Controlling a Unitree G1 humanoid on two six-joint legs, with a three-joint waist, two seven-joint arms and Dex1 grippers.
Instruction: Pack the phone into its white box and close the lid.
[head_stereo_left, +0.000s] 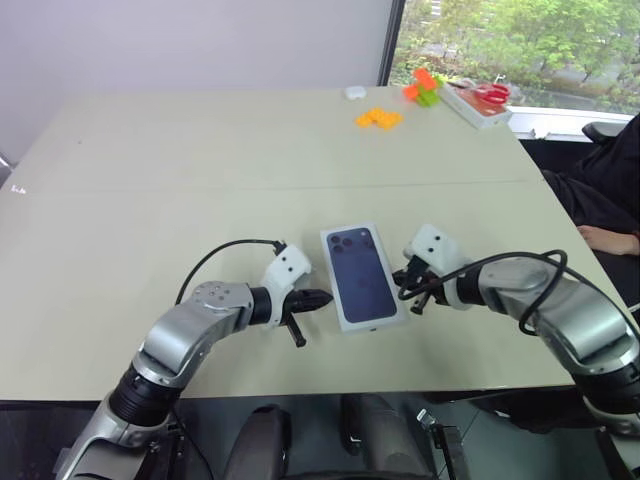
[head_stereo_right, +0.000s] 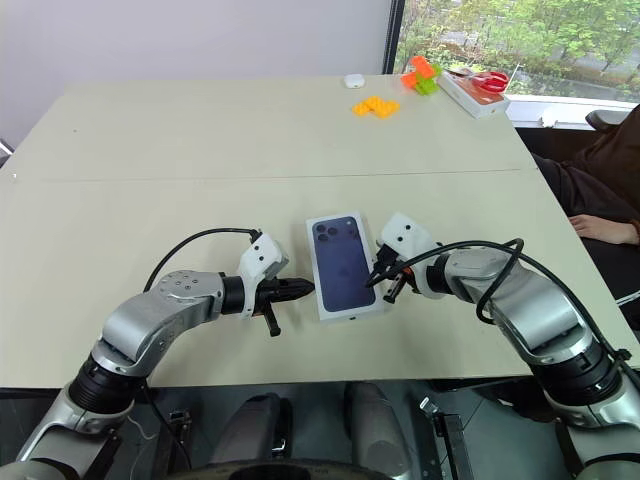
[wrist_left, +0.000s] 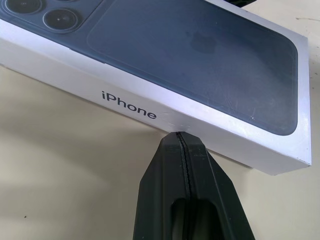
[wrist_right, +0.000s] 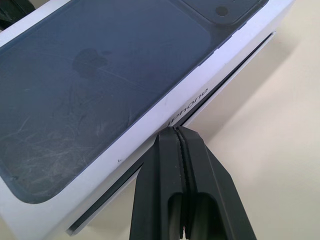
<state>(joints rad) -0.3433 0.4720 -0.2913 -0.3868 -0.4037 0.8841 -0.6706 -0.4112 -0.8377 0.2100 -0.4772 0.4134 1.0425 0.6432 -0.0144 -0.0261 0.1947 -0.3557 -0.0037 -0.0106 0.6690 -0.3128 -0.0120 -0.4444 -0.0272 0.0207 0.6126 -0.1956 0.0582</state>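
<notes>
The lid (head_stereo_left: 361, 275), white with a dark phone image on top, sits on the white box on the table's near middle. A thin strip of the white box (wrist_right: 250, 59) shows under the lid's side. The phone is hidden. My left gripper (head_stereo_left: 325, 298) is shut, its tip against the lid's left long side by the "iPhone" lettering (wrist_left: 129, 105). My right gripper (head_stereo_right: 372, 283) is shut, its tip against the right long side at the seam between lid and box. Neither gripper holds anything.
Orange blocks (head_stereo_left: 379, 118) and green and orange blocks (head_stereo_left: 424, 88) lie at the far right, beside a white tray (head_stereo_left: 470, 110) with red scissors. A small white object (head_stereo_left: 354, 92) lies near them. A person's hand (head_stereo_left: 610, 238) rests at the table's right edge.
</notes>
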